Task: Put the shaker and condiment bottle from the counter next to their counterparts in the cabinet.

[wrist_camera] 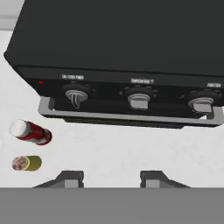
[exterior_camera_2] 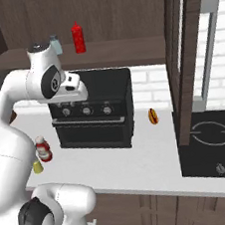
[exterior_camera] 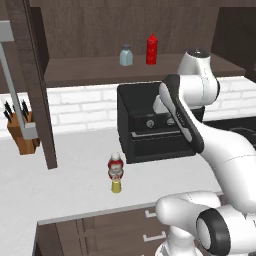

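From the left, the yellow shaker (exterior_camera: 116,186) and the short red bottle (exterior_camera: 115,167) stand close together on the white surface (exterior_camera: 60,190), waiting to be picked up. Their matches, a blue-grey shaker (exterior_camera: 126,55) and a tall red bottle (exterior_camera: 151,49), sit on the cabinet shelf (exterior_camera: 90,70).

From the right, the arm is raised in front of the black oven (exterior_camera_2: 97,111).

From the hand, the gripper (wrist_camera: 111,177) is wide open and empty, above the surface.

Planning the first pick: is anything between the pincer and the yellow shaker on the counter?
Nothing visible blocks it. In the hand view the open pincer looks down on bare counter, with the shaker off to one side beside the condiment bottle. The black oven sits beyond, not between.
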{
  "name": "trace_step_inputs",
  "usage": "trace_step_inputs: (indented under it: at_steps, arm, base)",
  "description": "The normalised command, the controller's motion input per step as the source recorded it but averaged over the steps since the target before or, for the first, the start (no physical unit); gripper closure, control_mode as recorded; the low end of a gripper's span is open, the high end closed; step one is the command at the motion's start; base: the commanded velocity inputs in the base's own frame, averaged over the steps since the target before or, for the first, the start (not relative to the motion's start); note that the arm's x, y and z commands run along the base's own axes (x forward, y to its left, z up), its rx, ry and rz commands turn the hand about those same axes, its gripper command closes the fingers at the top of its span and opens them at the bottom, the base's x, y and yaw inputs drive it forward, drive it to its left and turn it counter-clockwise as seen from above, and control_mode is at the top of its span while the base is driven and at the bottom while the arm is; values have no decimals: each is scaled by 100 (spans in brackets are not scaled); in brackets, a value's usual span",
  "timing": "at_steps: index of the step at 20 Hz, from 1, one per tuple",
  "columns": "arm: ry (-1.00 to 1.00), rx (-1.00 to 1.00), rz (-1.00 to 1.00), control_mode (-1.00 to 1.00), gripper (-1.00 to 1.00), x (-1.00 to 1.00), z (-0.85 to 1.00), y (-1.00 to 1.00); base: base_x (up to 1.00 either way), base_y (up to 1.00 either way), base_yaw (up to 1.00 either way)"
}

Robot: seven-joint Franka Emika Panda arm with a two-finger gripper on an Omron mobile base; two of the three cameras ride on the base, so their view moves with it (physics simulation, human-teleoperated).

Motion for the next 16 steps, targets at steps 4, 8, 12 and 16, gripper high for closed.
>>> trace_step_inputs:
  at_steps: [4,8,12,16]
  arm:
    - [-9,-8,7,-100,-100,-41,-1,29]
    - [-39,-5,18,-100,-100,-91,-7,54]
    - [-32,1,-8,-100,-100,-47,0,79]
    - [-38,0,-22,-100,-100,-71,-13,39]
  base:
    - [0,0,0]
    - [0,0,0]
    - [0,0,0]
    - [0,0,0]
